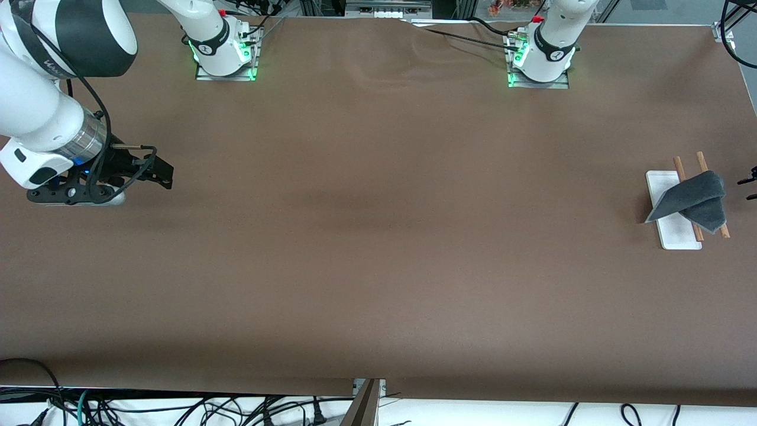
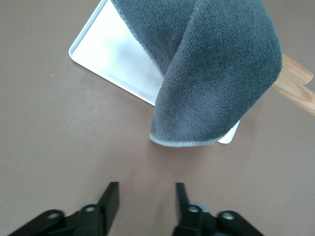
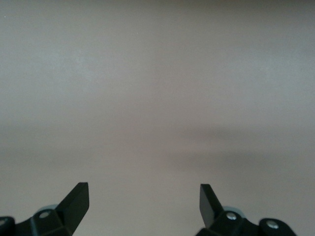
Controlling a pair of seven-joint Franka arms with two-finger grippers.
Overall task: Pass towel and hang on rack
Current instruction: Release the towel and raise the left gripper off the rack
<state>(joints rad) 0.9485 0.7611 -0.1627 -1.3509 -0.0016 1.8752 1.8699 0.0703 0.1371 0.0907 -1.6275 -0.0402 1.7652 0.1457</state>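
The dark grey towel (image 1: 692, 198) hangs folded over the rack's two brown rods (image 1: 701, 160), above the rack's white base (image 1: 677, 234), at the left arm's end of the table. In the left wrist view the towel (image 2: 216, 73) droops over the base (image 2: 113, 54), and two wooden rods poke out beside it. My left gripper (image 2: 146, 186) is open and apart from the towel, with only table between its fingers. It shows at the view's edge beside the rack (image 1: 746, 188). My right gripper (image 1: 167, 176) waits open and empty (image 3: 143, 186) at the right arm's end.
The brown table (image 1: 378, 236) stretches bare between the two grippers. The arms' bases (image 1: 225, 56) (image 1: 541, 62) stand at the edge farthest from the front camera. Cables hang below the near edge.
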